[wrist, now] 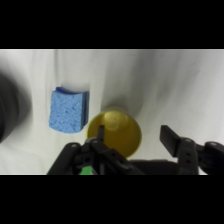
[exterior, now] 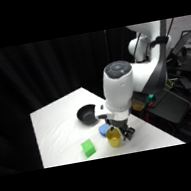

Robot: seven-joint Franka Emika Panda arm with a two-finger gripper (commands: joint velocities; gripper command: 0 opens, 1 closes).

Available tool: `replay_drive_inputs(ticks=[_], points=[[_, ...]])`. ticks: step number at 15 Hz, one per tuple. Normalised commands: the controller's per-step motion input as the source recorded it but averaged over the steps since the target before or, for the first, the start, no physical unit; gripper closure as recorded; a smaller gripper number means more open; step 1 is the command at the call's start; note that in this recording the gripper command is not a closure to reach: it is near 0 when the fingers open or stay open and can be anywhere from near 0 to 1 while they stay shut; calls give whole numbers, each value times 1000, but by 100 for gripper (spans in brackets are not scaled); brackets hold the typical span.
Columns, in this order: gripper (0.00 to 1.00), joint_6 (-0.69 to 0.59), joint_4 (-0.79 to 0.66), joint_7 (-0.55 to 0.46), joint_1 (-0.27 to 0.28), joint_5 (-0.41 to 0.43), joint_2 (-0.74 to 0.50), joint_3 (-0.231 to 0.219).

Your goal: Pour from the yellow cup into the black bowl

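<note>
Dark curtain fills the backgrd in the side view, upper left to centre, w/ dim equipment at the far right of the frame. White table (exterior: 60, 135) takes the lower left to centre; its cloth-like top looks faintly wrinkled in the wrist view.

White arm (exterior: 118, 87) is the biggest thing on the scene: base at upper right, big rounded link coming down at the centre of the frame, ending just above the cup.

Black bowl (exterior: 87, 115) sits left of the arm, about mid-frame, upright on the table, mouth up. In the wrist view it shows only as a dark blur at the left edge.

Gripper (wrist: 134, 136) rises from the bottom edge of the wrist view. Its fingers are apart: one finger (wrist: 101, 133) lies over the cup's rim on the left side, the other stands at the right, outside the cup wall. Whether they press the wall, I cannot tell.

Yellow cup (wrist: 116, 134) is in the lower centre of the wrist view, and lower centre of the side view, under the gripper. It stands upright, long axis vertical, open mouth pointing up.

Green block (exterior: 88, 148) lies left of the cup in the side view, near the bottom of the table area, apart from it.

Blue sponge (wrist: 69, 111) is at the left-centre of the wrist view, just beside the cup; touching or not, cannot tell.
</note>
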Motion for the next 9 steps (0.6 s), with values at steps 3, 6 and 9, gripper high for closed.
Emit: replay_drive_inputs(ticks=[3,6,9], points=[[0,-472,-88,61,-122,-20,-657,129],[0,-423,-95,58,-179,-23,-642,161],[0,-230,-61,55,-203,-56,-366,168]])
